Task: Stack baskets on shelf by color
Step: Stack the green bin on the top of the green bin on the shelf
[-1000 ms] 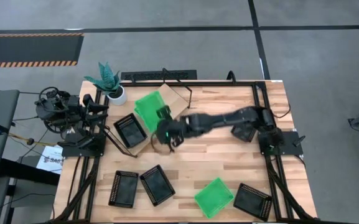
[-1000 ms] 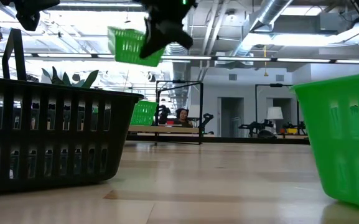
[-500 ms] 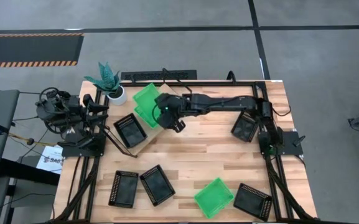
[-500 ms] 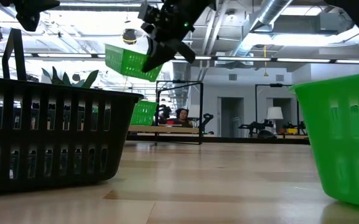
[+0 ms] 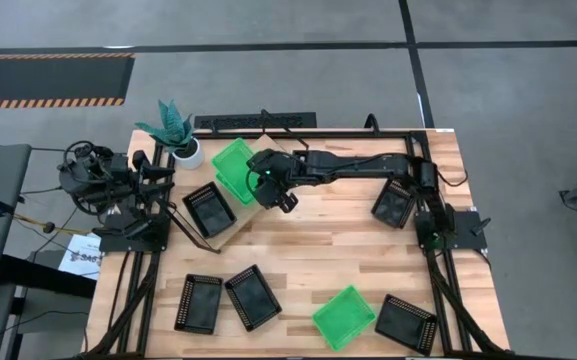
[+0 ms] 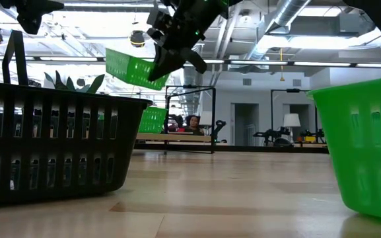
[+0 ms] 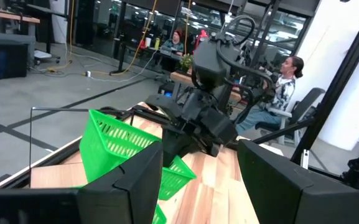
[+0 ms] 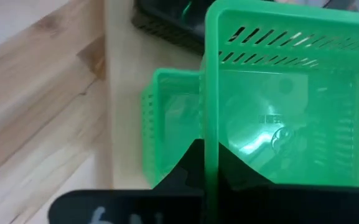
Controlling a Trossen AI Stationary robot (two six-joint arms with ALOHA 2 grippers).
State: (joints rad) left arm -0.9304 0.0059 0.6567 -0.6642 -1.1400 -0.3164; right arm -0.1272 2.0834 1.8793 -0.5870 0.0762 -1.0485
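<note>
My right gripper [image 5: 261, 182] holds a bright green basket [image 5: 232, 158] in the air over the far end of the light-wood shelf [image 5: 232, 228]. In the low view the basket [image 6: 133, 68] hangs tilted beside the gripper [image 6: 168, 56]. A second green basket [image 8: 172, 127] rests by its bottom on the shelf board [image 8: 122, 87] under the held one. A black basket [image 5: 208, 208] sits on the shelf nearer the table's near side. My left gripper [image 7: 198, 186] is open and waits at the table's left edge. My right gripper pinches the green basket's side wall at the rim [image 8: 209, 134], one finger [image 8: 191, 165] outside the wall and one inside. The fingers come from the table's right side, slanting down. The basket is lifted clear, tilted, above the other green basket.
A potted plant [image 5: 173, 132] stands at the far left corner beside the shelf. Two black baskets [image 5: 199, 303] [image 5: 253, 297], a green basket [image 5: 343, 317] and another black one [image 5: 406, 322] lie along the near side. One black basket [image 5: 393, 205] sits by the right arm's base.
My right arm has stretched out, carrying the green basket toward the table's far edge and slightly left, over the shelf's far end. The basket has sunk a little and tipped further. In the last half second it has barely moved.
</note>
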